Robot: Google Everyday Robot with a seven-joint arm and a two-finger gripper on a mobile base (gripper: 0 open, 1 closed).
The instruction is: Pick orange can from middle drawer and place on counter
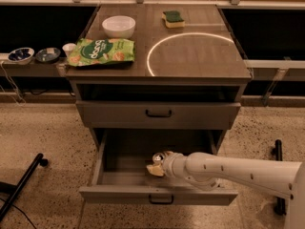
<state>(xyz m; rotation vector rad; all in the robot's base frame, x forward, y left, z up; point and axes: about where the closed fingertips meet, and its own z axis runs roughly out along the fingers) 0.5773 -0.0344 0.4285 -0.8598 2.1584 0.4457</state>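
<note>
The middle drawer [119, 193] is pulled open at the bottom of the cabinet. Inside it, near the middle, I see the silver top of the orange can [159, 157], standing upright with its body mostly hidden. My white arm reaches in from the right over the drawer's front edge. My gripper [155, 169] is inside the drawer, right at the can's front side, close against it. The counter [200, 61] with its bright white circle is above.
On the counter's left stand a white bowl [118, 26] and a green chip bag [101, 51], with a green sponge [173, 18] at the back. The upper drawer front [157, 113] is closed. A side shelf with small bowls [33, 55] is at left. A black stand leg [24, 185] lies on the floor at left.
</note>
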